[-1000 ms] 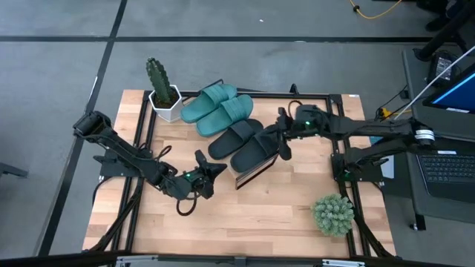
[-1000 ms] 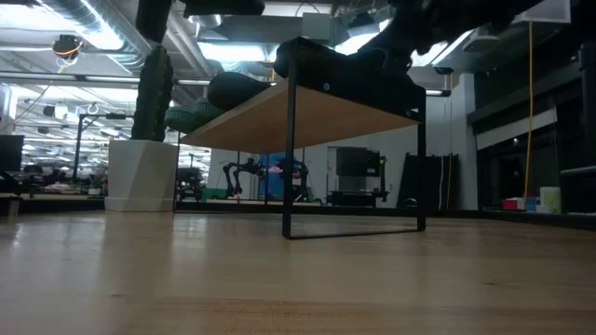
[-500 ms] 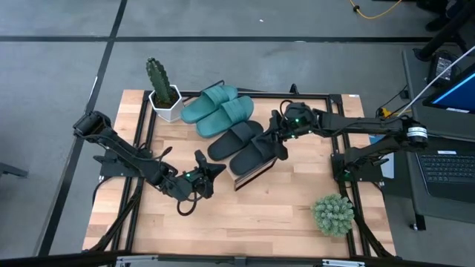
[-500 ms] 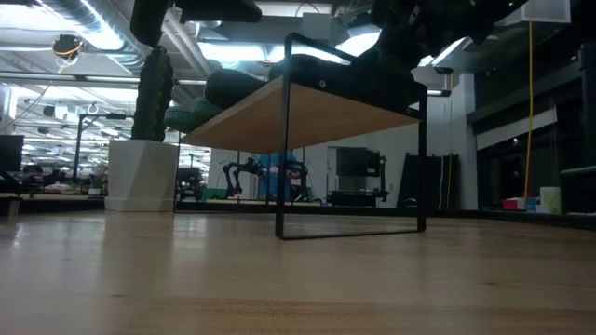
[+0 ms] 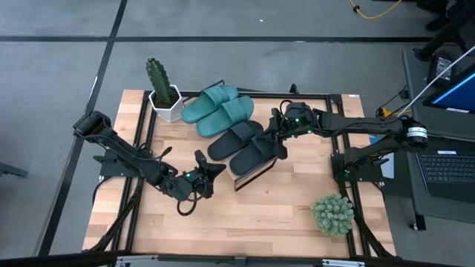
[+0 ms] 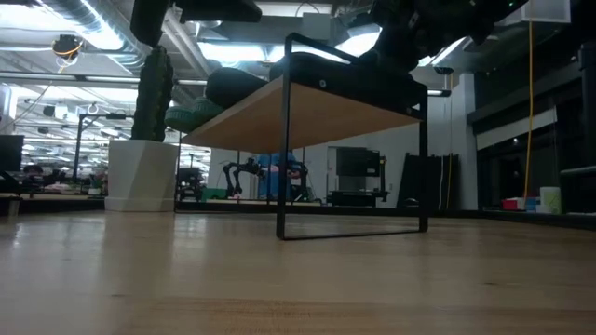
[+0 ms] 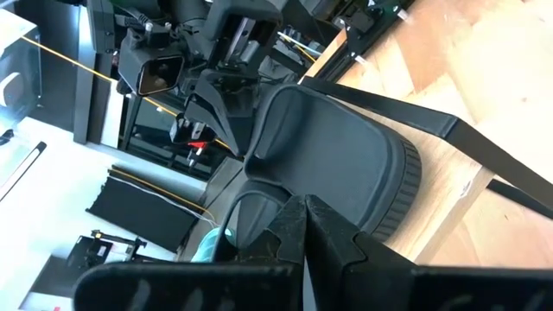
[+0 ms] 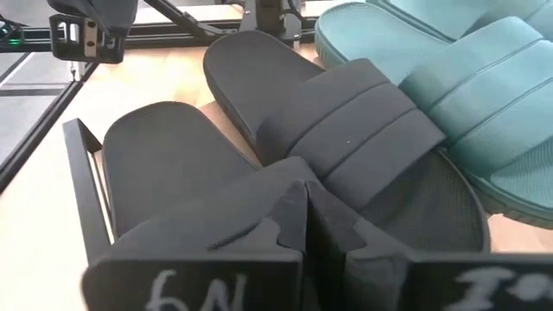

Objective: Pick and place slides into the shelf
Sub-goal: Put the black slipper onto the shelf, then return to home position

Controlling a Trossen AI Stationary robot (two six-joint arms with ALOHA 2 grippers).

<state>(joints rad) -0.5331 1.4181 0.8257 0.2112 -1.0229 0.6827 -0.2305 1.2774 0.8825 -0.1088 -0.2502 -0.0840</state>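
Slides (image 5: 230, 127) fill shelf (image 5: 252, 174), right claw (image 5: 278, 141) touching nearest black one.

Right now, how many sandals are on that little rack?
4. Two teal slides lie side by side at the shelf's far end by the cactus; two black slides lie beside them toward the near end. None looks hidden.

Left arm folded low from the surface's left edge toward the middle, wrist near level, left end effector (image 5: 210, 170) with fingers (image 7: 298, 226) pressed together, empty. Right arm stretched from the right edge inward, nearer the far edge, wrist dipped, right end effector (image 5: 279, 138) likewise closed, fingers (image 8: 298, 216) touching, gripping nothing.
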